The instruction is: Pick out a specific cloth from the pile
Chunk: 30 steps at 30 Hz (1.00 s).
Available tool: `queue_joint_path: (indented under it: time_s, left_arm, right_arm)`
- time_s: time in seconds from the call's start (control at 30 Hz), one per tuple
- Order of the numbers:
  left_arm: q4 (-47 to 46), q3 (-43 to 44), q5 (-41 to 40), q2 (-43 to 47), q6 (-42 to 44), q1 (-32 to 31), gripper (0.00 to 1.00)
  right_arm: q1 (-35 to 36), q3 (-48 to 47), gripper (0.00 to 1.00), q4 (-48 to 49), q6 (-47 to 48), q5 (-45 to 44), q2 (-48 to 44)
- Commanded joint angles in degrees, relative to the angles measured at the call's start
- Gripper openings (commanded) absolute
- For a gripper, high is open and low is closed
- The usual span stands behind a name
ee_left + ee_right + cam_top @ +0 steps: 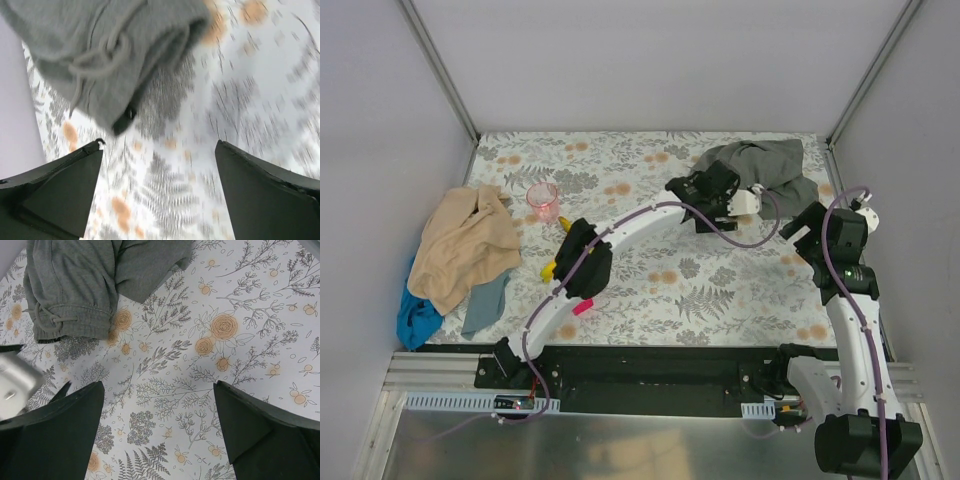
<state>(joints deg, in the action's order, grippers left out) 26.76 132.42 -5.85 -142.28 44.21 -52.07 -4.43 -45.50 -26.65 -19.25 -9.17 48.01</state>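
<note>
White curved shells and black joint housings make up the left arm [625, 228] and right arm [850, 330]; a purple cable [725, 235] runs along each. The left gripper [160, 143] has matte black wedge fingers [60, 190].

Readable text: none in any view.
Cloth [100, 50]: a small dark tab [124, 120] sits at its hem, too blurred to read.
Worktop [650, 290]: printed with flowers and ferns only, no lettering.
Circuit board [515, 403]: on the near rail at the left, with any marking too small to tell.
</note>
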Motion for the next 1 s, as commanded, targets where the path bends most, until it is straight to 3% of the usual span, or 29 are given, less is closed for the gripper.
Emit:
queue_joint_path:
  time_s: [0.0,0.23,0.37,0.57,0.77,0.97]
  left_arm:
    - [15.67,-5.67,4.7,18.33,0.36,0.04,0.99]
    - [23.42,-19.55,-3.1,34.41,-9.56,0.3,0.99]
    - [24.65,-29.39,-3.21,45.48,-16.5,3.28,0.99]
    - [23.17,-44.85,4.17,63.93,-23.89,16.63,0.99]
    - [18.33,-62.43,8.12,82.04,-24.26,32.97,0.99]
    - [15.97,-74.47,6.2,89.01,-27.06,40.73,0.99]
  right_arm:
    - [-0.23,-0.82,0.99,-0.68,0.61,0.64,-1.34]
    - [-0.23,0.32,0.99,-0.77,1.05,3.01,-0.99]
    - [-0.23,0.23,0.99,-1.47,1.4,11.6,0.32]
    - [-0.23,1.9,0.99,-2.09,0.44,15.94,0.51]
    - [-0.23,4.18,0.99,-0.33,-0.97,19.27,-0.99]
    - [-0.23,6.91,0.99,0.55,-1.32,18.93,-1.25]
